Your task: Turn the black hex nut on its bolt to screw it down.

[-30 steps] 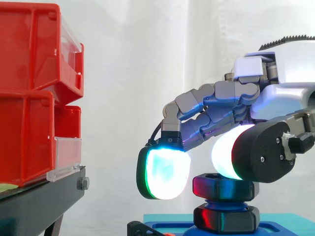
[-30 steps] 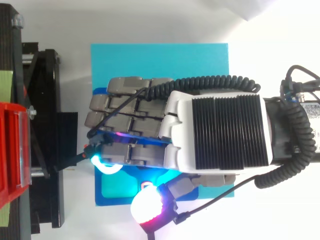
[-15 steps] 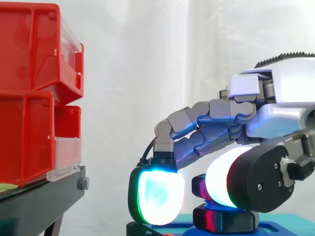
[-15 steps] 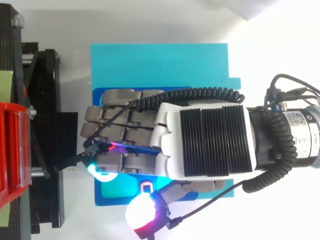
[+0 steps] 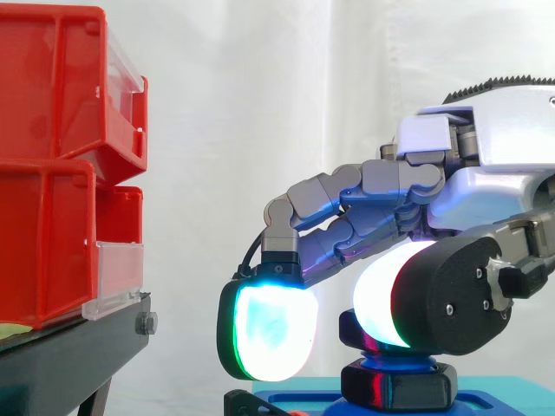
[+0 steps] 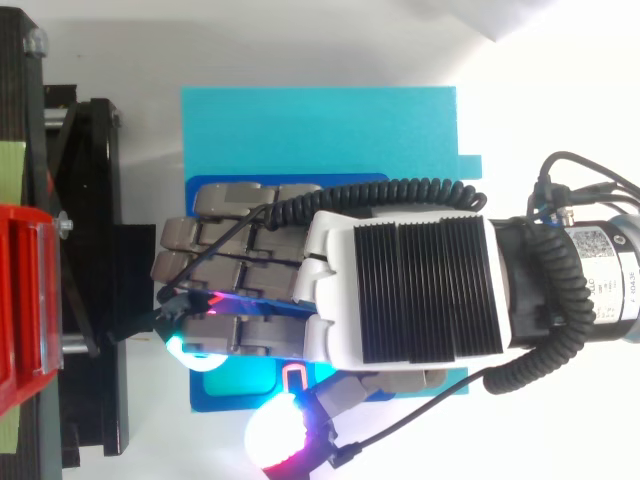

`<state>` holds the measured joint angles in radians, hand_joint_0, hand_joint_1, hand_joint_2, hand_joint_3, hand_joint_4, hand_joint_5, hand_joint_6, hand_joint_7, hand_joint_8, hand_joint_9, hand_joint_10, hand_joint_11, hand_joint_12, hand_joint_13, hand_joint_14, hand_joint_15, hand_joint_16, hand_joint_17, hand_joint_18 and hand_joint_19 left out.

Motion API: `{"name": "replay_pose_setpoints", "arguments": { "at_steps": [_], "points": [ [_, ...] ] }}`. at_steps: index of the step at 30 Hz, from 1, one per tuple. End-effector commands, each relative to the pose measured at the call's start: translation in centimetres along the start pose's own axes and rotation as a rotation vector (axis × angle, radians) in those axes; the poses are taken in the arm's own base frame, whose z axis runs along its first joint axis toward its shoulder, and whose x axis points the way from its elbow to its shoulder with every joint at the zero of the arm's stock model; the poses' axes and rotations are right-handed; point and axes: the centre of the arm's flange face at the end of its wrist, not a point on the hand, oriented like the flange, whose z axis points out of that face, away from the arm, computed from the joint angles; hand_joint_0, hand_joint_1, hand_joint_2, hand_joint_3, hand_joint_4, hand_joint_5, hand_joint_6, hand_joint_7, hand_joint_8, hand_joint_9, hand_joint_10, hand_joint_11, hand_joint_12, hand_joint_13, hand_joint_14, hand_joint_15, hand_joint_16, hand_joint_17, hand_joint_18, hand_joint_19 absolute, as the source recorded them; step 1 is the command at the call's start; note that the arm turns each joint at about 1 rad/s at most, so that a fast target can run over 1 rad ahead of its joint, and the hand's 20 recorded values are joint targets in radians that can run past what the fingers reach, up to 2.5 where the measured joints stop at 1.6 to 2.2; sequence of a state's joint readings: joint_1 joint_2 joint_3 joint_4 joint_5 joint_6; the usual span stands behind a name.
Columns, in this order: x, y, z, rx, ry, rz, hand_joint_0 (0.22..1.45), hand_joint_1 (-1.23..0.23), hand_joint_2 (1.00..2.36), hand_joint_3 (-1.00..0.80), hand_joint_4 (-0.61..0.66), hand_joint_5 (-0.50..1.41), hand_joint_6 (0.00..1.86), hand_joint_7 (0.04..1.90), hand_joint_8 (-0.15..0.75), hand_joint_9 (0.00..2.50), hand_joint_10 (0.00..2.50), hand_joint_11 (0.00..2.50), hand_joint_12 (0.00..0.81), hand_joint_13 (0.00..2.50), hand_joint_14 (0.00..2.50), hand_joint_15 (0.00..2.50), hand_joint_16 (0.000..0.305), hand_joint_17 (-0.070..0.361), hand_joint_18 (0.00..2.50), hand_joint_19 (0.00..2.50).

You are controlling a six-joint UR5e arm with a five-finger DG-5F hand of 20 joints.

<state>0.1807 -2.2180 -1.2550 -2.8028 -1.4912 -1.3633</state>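
The robot hand [image 5: 486,195] hangs low over the black hex nut [image 5: 347,328] on its blue bolt [image 5: 377,354] above the blue base [image 5: 486,404], and I cannot tell whether it grips the nut.

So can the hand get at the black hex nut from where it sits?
Probably yes: the hand hangs right over the black hex nut on its blue bolt, with nothing else between them. Whether it touches the nut is hidden.

One hand [image 5: 486,186], two black hex nuts [image 5: 399,386] [image 5: 346,328]
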Motion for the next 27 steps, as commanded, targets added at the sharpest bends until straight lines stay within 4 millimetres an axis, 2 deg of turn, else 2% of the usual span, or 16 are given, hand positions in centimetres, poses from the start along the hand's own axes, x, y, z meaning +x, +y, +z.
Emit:
{"name": "replay_pose_setpoints", "arguments": {
  "at_steps": [1,6,12,19,27],
  "points": [
    [0.1,0.1,0.0,-0.003,0.007,-0.001,0.51,-0.38,1.00,-0.50,0.26,-0.13,0.50,1.11,0.269,0.43,0.00,0.10,0.345,0.41,0.00,0.02,0.051,0.115,0.34,0.13],
    [0.1,0.0,-0.2,-0.030,0.031,-0.003,0.51,-0.38,1.00,-0.50,0.25,-0.12,0.50,1.14,0.269,0.43,0.00,0.10,0.345,0.42,0.00,0.03,0.051,0.115,0.34,0.13],
    [-0.8,0.2,-0.2,-0.074,0.050,-0.003,0.51,-0.38,1.00,-0.50,0.24,-0.12,0.50,1.15,0.268,0.43,0.00,0.11,0.345,0.42,0.00,0.03,0.051,0.115,0.34,0.13],
    [-1.9,-0.2,-0.1,-0.066,0.076,-0.009,0.51,-0.38,1.00,-0.50,0.24,-0.12,0.50,1.15,0.270,0.43,0.00,0.11,0.346,0.43,0.00,0.04,0.051,0.115,0.35,0.14],
    [-2.1,-0.7,-0.2,-0.059,0.071,-0.015,0.51,-0.38,1.00,-0.50,0.25,-0.12,0.50,1.15,0.269,0.43,0.00,0.10,0.347,0.43,0.00,0.04,0.051,0.115,0.36,0.14]
  ]
}}
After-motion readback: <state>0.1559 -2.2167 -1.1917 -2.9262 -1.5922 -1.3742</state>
